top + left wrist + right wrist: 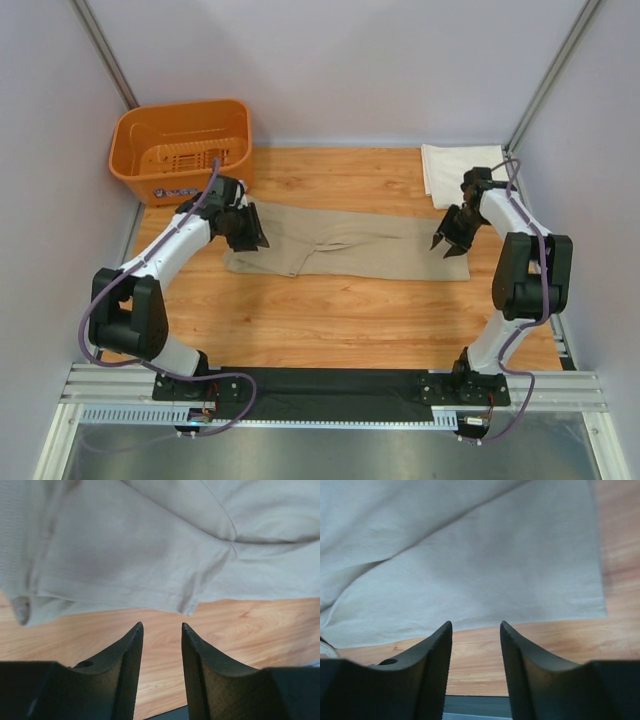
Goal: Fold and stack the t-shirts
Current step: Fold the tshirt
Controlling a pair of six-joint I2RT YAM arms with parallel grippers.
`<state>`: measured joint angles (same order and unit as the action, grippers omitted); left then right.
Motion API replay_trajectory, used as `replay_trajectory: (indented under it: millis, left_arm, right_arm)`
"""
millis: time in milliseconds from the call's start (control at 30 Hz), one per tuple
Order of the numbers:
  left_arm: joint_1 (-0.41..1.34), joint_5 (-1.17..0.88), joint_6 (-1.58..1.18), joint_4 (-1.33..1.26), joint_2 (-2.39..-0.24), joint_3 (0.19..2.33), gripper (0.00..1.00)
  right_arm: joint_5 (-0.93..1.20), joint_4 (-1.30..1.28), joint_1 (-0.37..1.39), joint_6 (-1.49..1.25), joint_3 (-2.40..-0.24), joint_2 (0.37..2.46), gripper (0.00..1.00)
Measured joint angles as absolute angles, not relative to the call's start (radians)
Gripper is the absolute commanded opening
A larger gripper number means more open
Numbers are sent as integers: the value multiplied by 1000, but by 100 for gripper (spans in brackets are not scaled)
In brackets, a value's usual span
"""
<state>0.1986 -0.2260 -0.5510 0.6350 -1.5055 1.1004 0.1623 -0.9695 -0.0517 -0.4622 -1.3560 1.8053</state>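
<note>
Left pincer (pixel 254 238) and right pincer (pixel 448 246) both stand open and empty at the 9 and 3 o'clock ends of the tan trousers (pixel 350 245), which lie long from 9 to 3, while the folded white shirt (pixel 455 170) waits at 1 o'clock.

Tan trousers (pixel 350 245) upper-left corner hidden behind left hand (pixel 258 240); basket (pixel 150 183) label too small to read.
</note>
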Motion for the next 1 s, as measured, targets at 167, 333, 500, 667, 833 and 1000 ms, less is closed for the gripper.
replay_trajectory:
  millis: [167,333,500,667,833,1000]
  left_arm:
    - [310,-251,-569,616,-1521,1105,40]
    - [319,-260,-574,618,-1576,1143,40]
    - [315,-268,-576,616,-1626,1198,39]
    - [315,-271,-576,620,-1628,1204,39]
    - [315,-261,-570,627,-1621,1196,39]
    - [313,-249,-564,656,-1589,1182,39]
  right_arm:
    - [155,-967,-142,-448,-1279,1776,19]
    - [147,-957,-194,-441,-1273,1781,7]
    - [136,-923,-211,-440,-1252,1814,3]
    - [114,-892,-223,-444,-1141,1815,1]
    - [131,-892,-257,-449,-1039,1748,0]
    - [125,-908,-272,-448,-1034,1689,2]
